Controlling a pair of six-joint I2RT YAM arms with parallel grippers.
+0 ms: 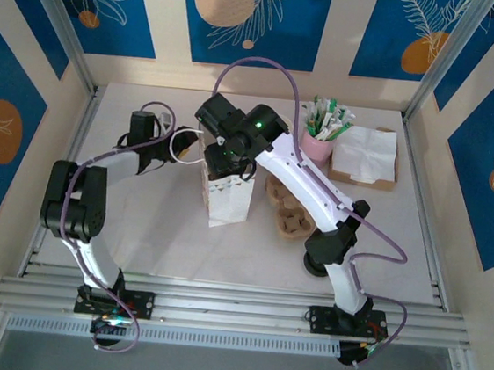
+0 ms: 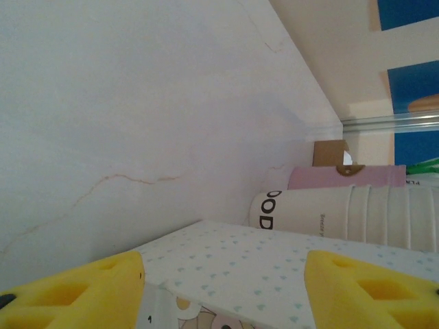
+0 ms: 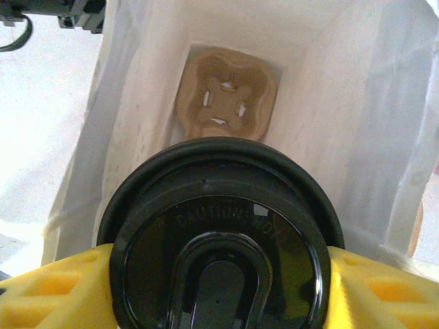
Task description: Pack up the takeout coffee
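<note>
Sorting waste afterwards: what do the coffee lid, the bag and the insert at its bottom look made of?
Lid: likely plastic, glossy black, with sharp highlights and moulded raised lettering. Bag: thin matte white paper, creased, light glowing through its walls. Insert: seemingly moulded pulp, matte brown, with soft pressed contours and slits.

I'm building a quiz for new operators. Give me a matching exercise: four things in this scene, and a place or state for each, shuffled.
1 takeout coffee
2 gift bag
3 napkins
4 pink cup

A in a cardboard tray
B brown cup carrier lying inside
C stuffed with green-and-white sticks
D gripped by the right claw

Pairs: 1-D, 2-B, 3-A, 4-C
</note>
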